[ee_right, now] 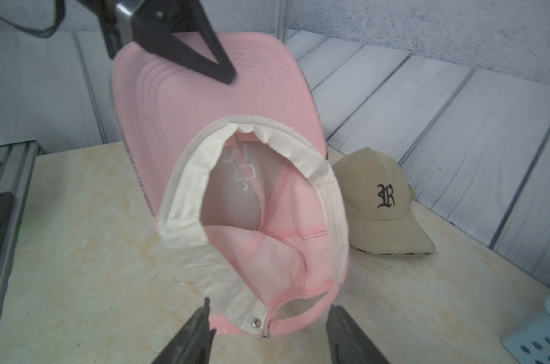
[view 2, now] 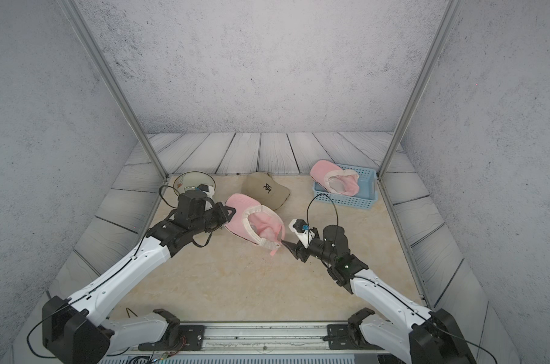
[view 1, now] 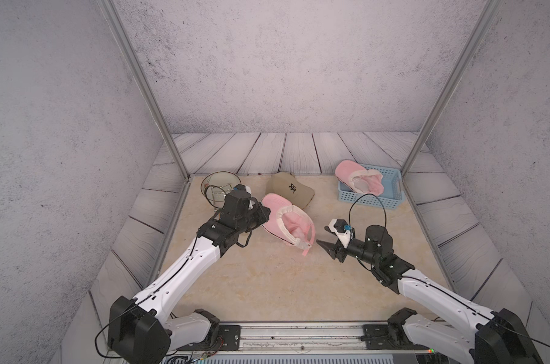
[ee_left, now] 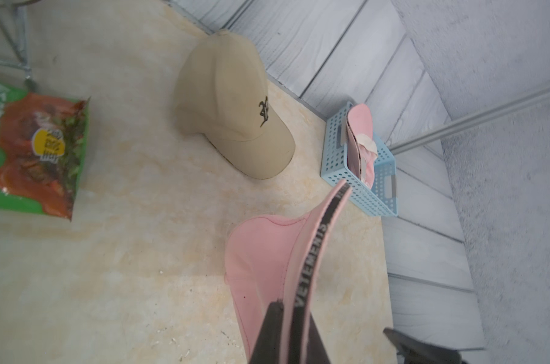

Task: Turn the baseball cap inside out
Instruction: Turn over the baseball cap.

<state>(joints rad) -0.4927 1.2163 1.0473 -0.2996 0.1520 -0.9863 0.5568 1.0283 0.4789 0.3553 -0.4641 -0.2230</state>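
Above the middle of the worktop the pink baseball cap hangs tilted. The left fingers clamp its brim, probably to anchor it; the right fingers stand apart, empty, before the back strap.

Both top views: left gripper fingertips hidden against pink cap brim; glass bowl partly behind left arm. Left wrist: snack packet cut by frame edge, print blurred. Right wrist: right gripper fingers, blue basket cropped at edge.
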